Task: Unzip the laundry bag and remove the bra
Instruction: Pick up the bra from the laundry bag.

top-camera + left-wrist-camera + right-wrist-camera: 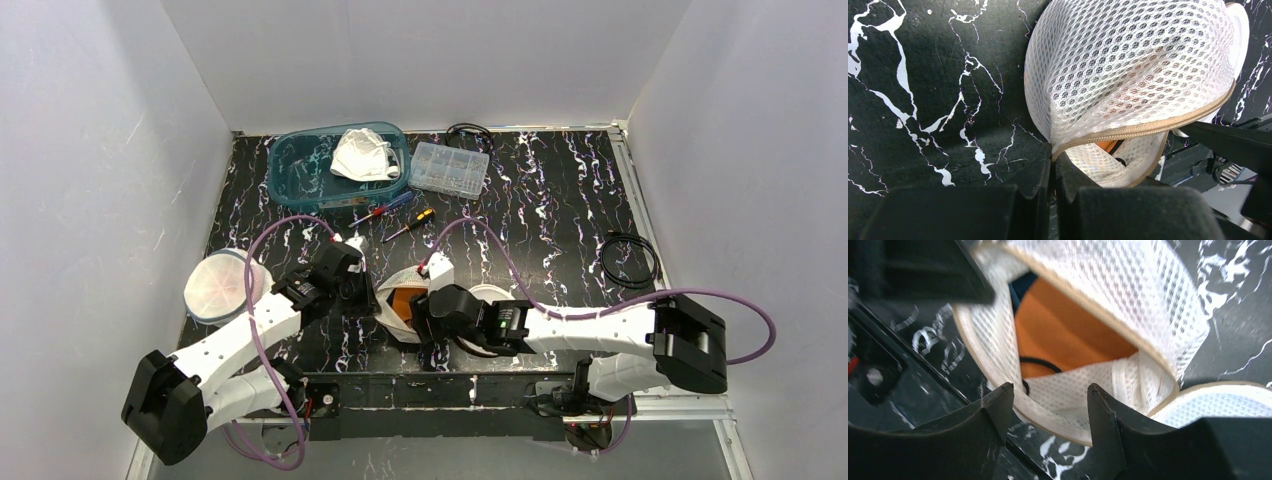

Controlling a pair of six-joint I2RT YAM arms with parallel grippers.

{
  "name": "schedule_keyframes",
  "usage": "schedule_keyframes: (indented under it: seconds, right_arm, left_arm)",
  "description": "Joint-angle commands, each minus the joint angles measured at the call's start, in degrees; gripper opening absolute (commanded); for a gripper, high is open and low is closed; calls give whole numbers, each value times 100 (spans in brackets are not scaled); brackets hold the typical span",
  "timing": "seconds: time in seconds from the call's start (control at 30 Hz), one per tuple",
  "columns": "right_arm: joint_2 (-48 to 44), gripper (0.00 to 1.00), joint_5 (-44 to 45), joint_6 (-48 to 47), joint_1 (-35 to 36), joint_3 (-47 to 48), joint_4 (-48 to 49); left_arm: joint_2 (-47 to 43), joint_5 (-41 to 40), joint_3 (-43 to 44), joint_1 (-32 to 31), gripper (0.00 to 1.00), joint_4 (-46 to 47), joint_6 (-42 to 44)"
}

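Black, white-veined counter (540,220) within white walls: the laundry bag (392,283) lies at about 6 o'clock, close to the arm bases, its zipper (1148,127) already open and the orange bra (1068,335) showing in the mouth. Left pincer (1053,155) is clenched on the bag's zipper edge at the mouth's 9 o'clock side; right pincer (1050,395) stands released at the near lip, grasping nothing. Judged step: unzipping done, extraction in hand — next, the right pincer must reach past the mesh, close on orange fabric alone and draw it out.
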Motion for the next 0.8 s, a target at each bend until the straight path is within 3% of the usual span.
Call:
schedule_keyframes:
  seconds: [0.0, 0.3, 0.77]
  right_arm:
    - [-97, 65, 809, 332, 69, 598, 267]
    - [1362, 75, 1691, 903, 202, 1838, -691]
    - [2232, 76, 2324, 1303, 277, 2678, -1430]
  left_arm:
    - [-167, -39, -74, 4, 0, -40, -52]
    - [-287, -126, -57, 8, 0, -129, -183]
    - [-471, -243, -173, 8, 0, -99, -588]
